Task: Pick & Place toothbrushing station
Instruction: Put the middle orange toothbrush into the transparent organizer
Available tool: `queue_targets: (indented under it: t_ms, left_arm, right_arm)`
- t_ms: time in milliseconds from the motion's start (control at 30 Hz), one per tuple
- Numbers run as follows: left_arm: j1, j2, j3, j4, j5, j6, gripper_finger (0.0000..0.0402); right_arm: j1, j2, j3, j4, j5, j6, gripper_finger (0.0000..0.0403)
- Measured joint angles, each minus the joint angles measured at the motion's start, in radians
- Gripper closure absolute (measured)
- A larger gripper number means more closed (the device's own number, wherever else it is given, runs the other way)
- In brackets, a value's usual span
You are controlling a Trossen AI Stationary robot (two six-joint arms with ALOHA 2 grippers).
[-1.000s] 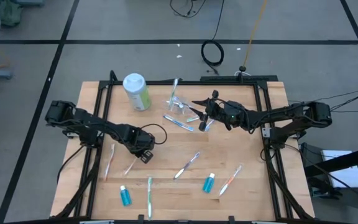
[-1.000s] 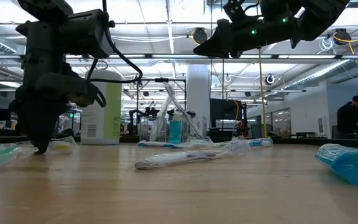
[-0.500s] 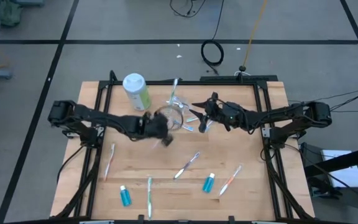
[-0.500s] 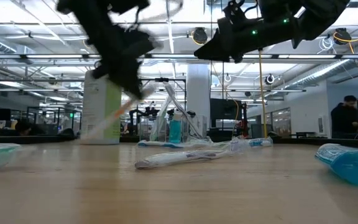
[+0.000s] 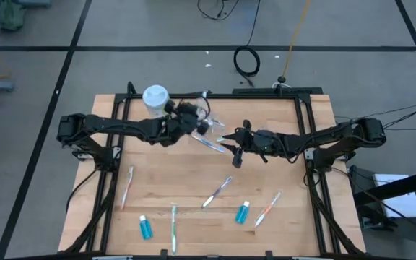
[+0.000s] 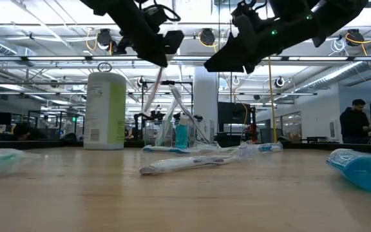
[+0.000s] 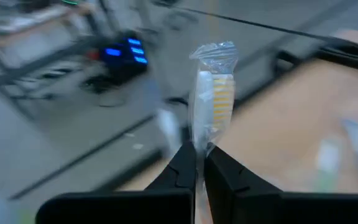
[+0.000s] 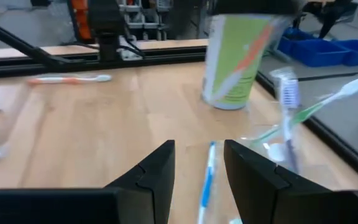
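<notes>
From above, the left gripper (image 5: 192, 119) hangs near the table's (image 5: 287, 173) far edge beside the white-and-green bottle (image 5: 155, 99), over the clear cup (image 5: 209, 127), while the right gripper (image 5: 235, 153) sits mid-table with its fingers apart and nothing in them — loose toothbrushes (image 5: 217, 191) and two blue tubes (image 5: 243, 212) lie toward the near edge. At table height the left gripper (image 6: 163, 58) is raised, a toothbrush (image 6: 152, 90) slanting down from it. In its wrist view, the fingers (image 7: 182, 168) are pinched on a wrapped toothbrush (image 7: 213, 99) — the right wrist view shows the right gripper (image 8: 199, 163) spread above a blue toothbrush (image 8: 207, 177).
</notes>
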Motion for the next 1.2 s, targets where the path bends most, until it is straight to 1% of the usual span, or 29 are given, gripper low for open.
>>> queue_targets:
  t_ms: [33,100,233,333,433,500,567,700,767,900,1000,1067,1200]
  left_arm:
    - [0.014,0.000,0.000,0.012,-0.021,0.006,0.0392]
    - [0.042,0.000,0.000,0.038,-0.026,0.022,0.0380]
    - [0.090,0.000,0.000,0.126,0.022,0.061,0.0366]
    - [0.124,0.000,-0.016,0.200,0.078,0.095,0.0374]
    - [0.152,0.000,-0.042,0.257,0.074,0.118,0.0390]
    - [0.172,0.000,-0.077,0.302,0.072,0.121,0.0395]
    - [0.190,0.000,-0.128,0.371,0.081,0.112,0.0390]
    - [0.215,-0.001,-0.236,0.562,0.168,0.113,0.0366]
    - [0.221,-0.005,-0.276,0.642,0.219,0.111,0.0360]
    - [0.223,-0.006,-0.329,0.707,0.192,0.159,0.0370]
    - [0.221,-0.006,-0.333,0.703,0.190,0.164,0.0385]
    - [0.213,-0.005,-0.335,0.719,0.208,0.162,0.0392]
    - [0.186,-0.003,-0.337,0.775,0.224,0.161,0.0391]
  right_arm:
    - [0.010,0.000,0.000,0.000,0.000,0.008,0.0273]
    - [0.029,0.000,0.000,0.000,0.001,0.020,0.0273]
    - [0.066,0.000,0.000,0.000,0.001,0.020,0.0273]
    - [0.092,0.000,0.000,0.001,0.002,0.031,0.0273]
    - [0.117,0.000,0.000,0.001,0.002,0.070,0.0273]
    - [0.131,0.000,0.000,0.002,0.002,0.092,0.0273]
    - [0.145,0.000,0.000,0.002,0.002,0.102,0.0273]
    - [0.167,0.000,0.000,0.002,0.002,0.102,0.0273]
    - [0.172,0.000,0.000,0.002,0.002,0.096,0.0273]
    - [0.171,0.000,0.000,0.003,0.003,0.090,0.0273]
    - [0.171,0.000,0.000,0.003,0.003,0.087,0.0273]
    - [0.169,0.000,0.000,0.003,0.004,0.076,0.0273]
    - [0.168,0.000,0.000,0.007,0.007,0.027,0.0273]
